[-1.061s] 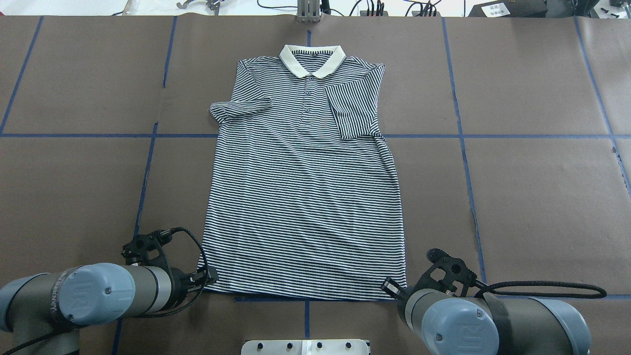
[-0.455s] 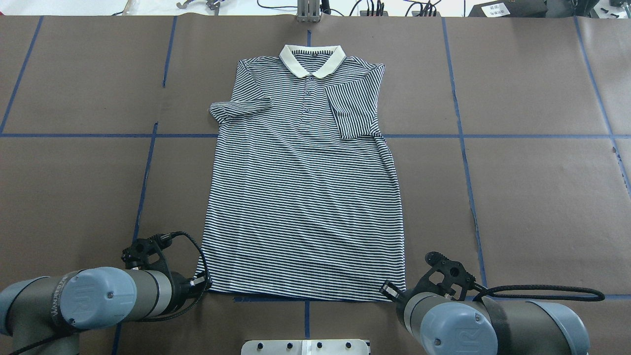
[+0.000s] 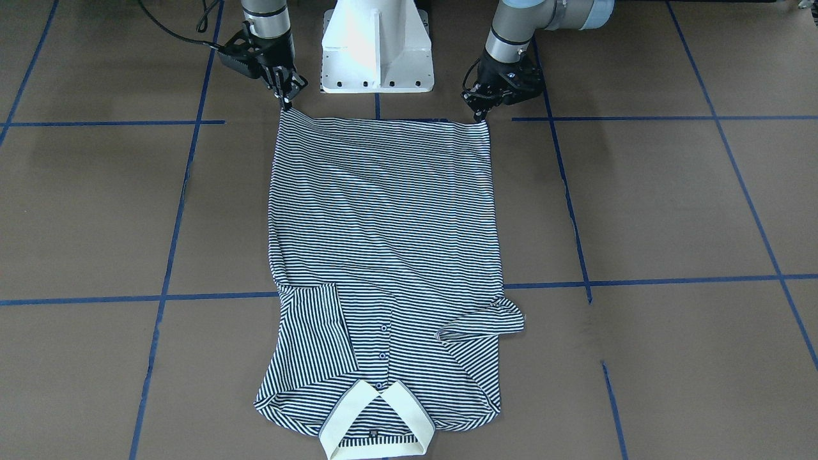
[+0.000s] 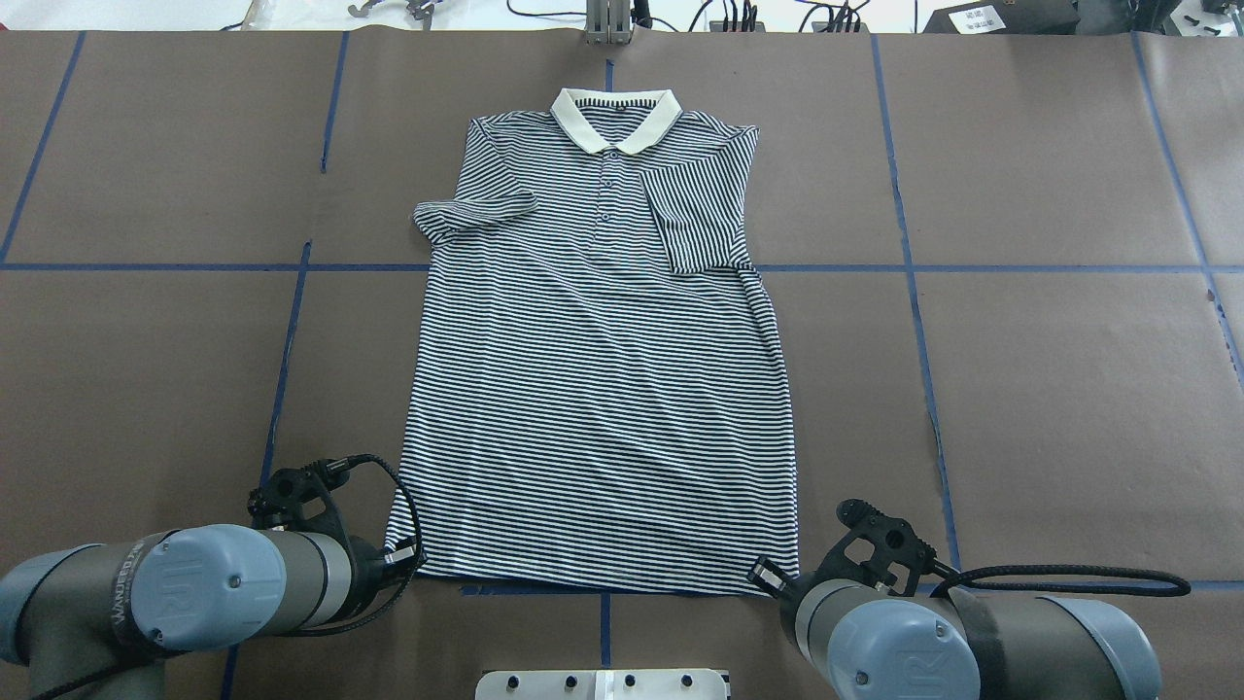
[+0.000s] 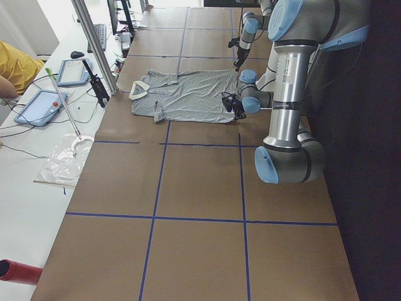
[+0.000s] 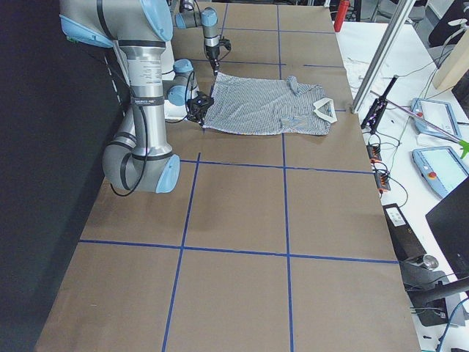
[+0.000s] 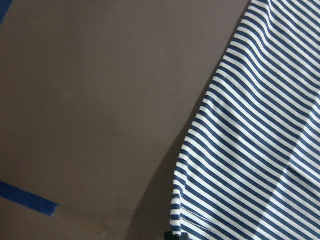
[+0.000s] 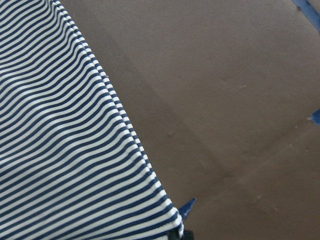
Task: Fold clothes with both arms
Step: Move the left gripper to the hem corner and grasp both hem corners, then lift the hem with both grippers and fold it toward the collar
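The striped polo shirt (image 4: 603,389) lies flat, face up, with its cream collar (image 4: 615,122) at the far side and both short sleeves folded onto the chest. In the front-facing view the shirt (image 3: 383,223) has its hem toward the robot. My left gripper (image 3: 478,115) pinches the hem's left corner, low at the table; it also shows in the overhead view (image 4: 394,561). My right gripper (image 3: 285,103) pinches the hem's right corner, which is raised a little; it also shows in the overhead view (image 4: 768,576). Both wrist views show striped cloth (image 7: 250,150) (image 8: 65,150) running into the fingertips.
The white pedestal base (image 3: 377,51) stands just behind the hem, between the arms. Blue tape lines (image 4: 914,292) cross the brown table cover. Cables and metal fixtures (image 4: 607,19) line the far edge. Tablets (image 5: 44,106) and an operator in yellow (image 5: 12,66) are beyond it.
Both grippers have drawn back slightly toward the robot's base. The hem's left corner has just been pinched by my left gripper. The rest of the shirt has not moved.
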`<state>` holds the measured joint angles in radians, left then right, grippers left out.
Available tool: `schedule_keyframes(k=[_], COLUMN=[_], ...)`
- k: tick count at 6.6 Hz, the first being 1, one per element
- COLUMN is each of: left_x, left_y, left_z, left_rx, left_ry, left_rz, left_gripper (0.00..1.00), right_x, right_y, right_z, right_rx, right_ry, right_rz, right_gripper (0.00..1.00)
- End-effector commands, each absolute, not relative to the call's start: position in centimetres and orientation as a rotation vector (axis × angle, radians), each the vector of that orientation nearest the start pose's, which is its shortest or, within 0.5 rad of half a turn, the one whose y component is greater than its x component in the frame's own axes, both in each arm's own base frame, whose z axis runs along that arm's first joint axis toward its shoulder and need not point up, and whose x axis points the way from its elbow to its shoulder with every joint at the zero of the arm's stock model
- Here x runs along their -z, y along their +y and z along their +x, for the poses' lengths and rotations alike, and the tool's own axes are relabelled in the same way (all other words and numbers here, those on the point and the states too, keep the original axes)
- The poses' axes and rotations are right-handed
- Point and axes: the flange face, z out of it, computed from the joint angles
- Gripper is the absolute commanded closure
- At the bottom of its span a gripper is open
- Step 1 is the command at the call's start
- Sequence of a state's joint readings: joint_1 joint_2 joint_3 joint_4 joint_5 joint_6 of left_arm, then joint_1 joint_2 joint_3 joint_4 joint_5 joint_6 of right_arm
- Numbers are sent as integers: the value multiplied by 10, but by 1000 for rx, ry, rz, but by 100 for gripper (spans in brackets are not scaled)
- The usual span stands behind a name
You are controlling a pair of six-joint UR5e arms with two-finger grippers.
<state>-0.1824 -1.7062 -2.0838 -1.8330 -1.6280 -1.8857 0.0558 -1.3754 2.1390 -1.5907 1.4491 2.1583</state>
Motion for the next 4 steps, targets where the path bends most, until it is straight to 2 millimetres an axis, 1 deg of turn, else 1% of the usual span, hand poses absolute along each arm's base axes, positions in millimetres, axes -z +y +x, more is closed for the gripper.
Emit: schedule_keyframes(k=[1,2,3,4], left_x=[-314,-290,-280,-280], left_y=[-171,-146,-121,-117], left_z=[484,472,466,469], left_rx=[487,496,520,604], left_ry=[900,887,851,834], left_rz=[-220,-244,-290,-331], left_gripper=[100,100,100,100], right_x=[-310,-324,-320,-305], right_y=[-164,-144,-122,-121], right_z=[-494,-478,-446,-436], right_rx=[-640,-601,-554,-550], right_ry=[-769,-743,-755,-788], right_rz=[-96,-106,-130,-143], right_gripper=[100,100,100,100])
